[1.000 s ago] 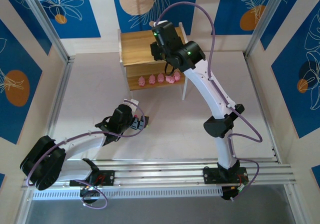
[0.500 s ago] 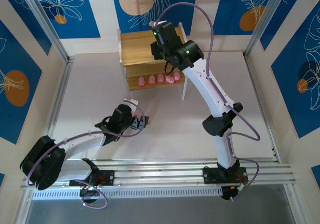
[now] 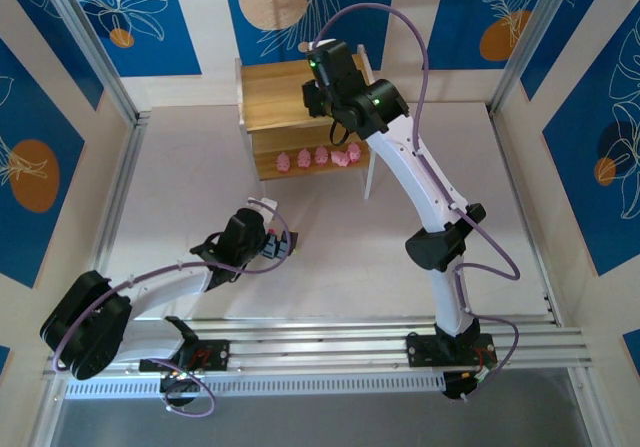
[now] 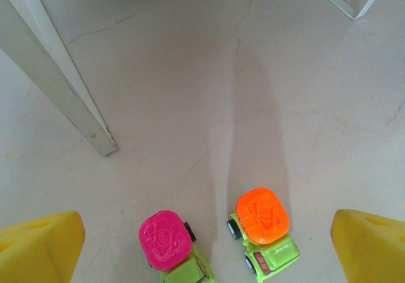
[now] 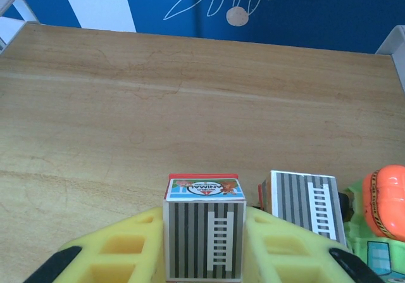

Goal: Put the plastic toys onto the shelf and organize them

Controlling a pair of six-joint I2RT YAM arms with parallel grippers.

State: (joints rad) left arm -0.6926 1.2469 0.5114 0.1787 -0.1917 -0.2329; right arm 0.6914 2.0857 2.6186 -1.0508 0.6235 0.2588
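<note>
Shelf [image 3: 275,92]: at 12 o'clock on the table [image 3: 200,197] from the top, with two wood boards.
Pink toys [image 3: 318,157]: in a row on the low board, small pink blobs from the top.
Right gripper [image 5: 204,251]: up over the shelf's top board. The right wrist view gives the grip: the yellow fingers [image 5: 126,245] press on both sides of the striped toy [image 5: 204,207], with a narrow gap. From the top, the arm sits in front of the fingers.
Striped toy: stands on the top board, at 6 o'clock in the right wrist view.
Second striped toy [image 5: 308,210]: just beside it, at 3 o'clock.
Orange-top toy [image 5: 387,197]: past that, at the right edge.
Left gripper [image 3: 277,247]: near the table's middle, toward 8 o'clock. It is wide open and holds nothing.
Trucks: the left wrist view shows a pink-top truck [image 4: 166,240] and an orange-top truck [image 4: 262,214] side by side on the table, between the wide yellow fingers and touching neither.
Shelf leg [image 4: 57,80]: white, at 10 o'clock from the trucks.
</note>
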